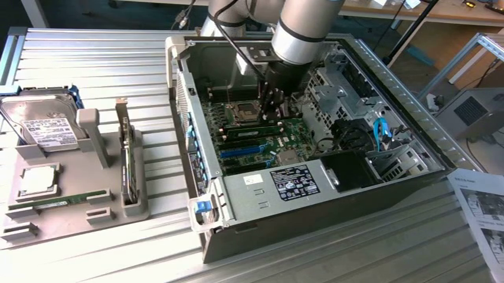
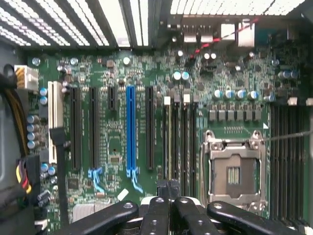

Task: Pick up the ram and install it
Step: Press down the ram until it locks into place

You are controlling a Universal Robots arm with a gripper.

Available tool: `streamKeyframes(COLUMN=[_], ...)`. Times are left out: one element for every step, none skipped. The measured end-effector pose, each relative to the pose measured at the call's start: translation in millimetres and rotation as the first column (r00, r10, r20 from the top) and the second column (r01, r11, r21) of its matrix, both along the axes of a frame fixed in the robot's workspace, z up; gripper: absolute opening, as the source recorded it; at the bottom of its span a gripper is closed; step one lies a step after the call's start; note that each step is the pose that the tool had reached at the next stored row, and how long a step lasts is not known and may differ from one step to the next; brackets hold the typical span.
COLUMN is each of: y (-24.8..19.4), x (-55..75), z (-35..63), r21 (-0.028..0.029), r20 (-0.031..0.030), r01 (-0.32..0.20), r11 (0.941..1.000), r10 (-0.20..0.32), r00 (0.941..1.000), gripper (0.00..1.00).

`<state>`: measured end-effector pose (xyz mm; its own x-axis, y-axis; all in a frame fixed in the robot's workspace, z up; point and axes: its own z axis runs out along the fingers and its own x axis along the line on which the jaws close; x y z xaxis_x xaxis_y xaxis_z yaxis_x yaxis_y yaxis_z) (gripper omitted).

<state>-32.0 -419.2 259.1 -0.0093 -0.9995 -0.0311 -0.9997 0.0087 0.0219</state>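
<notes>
Far off toward the exterior view's left of your fingers, a grey moulded tray [image 1: 71,200] sits on the ribbed metal bench [image 1: 118,65]. It carries a boxy silver hard drive [image 1: 43,127], a square silver processor chip [image 1: 38,180], a thin green stick [image 1: 59,201] lying flat in a groove, and an upright card with a metal bracket [image 1: 126,162].

Moving rightward, you reach the open sheet-metal computer case [image 1: 260,200], and your fingers [image 1: 274,103] are down inside it, just above the green motherboard [image 1: 252,138]. The ram [image 1: 256,124], a long narrow green strip, lies across the board directly under them, beside the square metal processor socket [image 1: 242,111].

In the wrist view, your fingers [image 2: 168,188] are pressed fully together, their black tips meeting with nothing visibly clamped between them. They sit right over the narrow black memory slots [image 2: 180,142]; the pale-edged ram [image 2: 167,142] stands in the slot just ahead of the tips. Long black expansion slots and one glossy blue slot [image 2: 130,129] run parallel on one side of your fingers, and the framed silver socket [image 2: 235,166] lies on the other.

Beyond the case, toward the exterior view's right, a printed paper sheet [image 1: 482,206] lies flat.
</notes>
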Motion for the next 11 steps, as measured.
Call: streamKeyframes(y=[-0.2,-0.3,-0.5,-0.7,-0.9,-1.0,-1.2,-1.3,-1.4,-1.6,-1.7], x=[-2.6,-5.5,-8.5,-11.4,-14.3,-17.1,-19.8,-22.3,-25.9,-29.3,-32.0], z=[0.0,0.0,0.0,0.0,0.0,0.0,0.0,0.0,0.0,0.0,0.0], r21=[-0.0001,-0.0001,-0.0001,-0.0001,0.0,0.0,-0.0001,0.0,0.0,0.0001,0.0001], r20=[0.0006,0.0013,0.0022,0.003,0.0039,0.0046,0.0053,0.0058,0.0066,0.0072,0.0075], r01=[0.0,0.0,0.0,0.0,0.0,0.0,0.0,0.0,0.0,0.0,0.0], r11=[1.0,1.0,1.0,1.0,1.0,1.0,1.0,1.0,1.0,1.0,1.0], r10=[0.0,0.0,0.0,0.0,0.0,0.0,0.0,0.0,0.0,0.0,0.0], r00=[1.0,1.0,1.0,1.0,1.0,1.0,1.0,1.0,1.0,1.0,1.0], gripper=[0.11,0.11,0.11,0.11,0.11,0.11,0.11,0.11,0.11,0.11,0.11])
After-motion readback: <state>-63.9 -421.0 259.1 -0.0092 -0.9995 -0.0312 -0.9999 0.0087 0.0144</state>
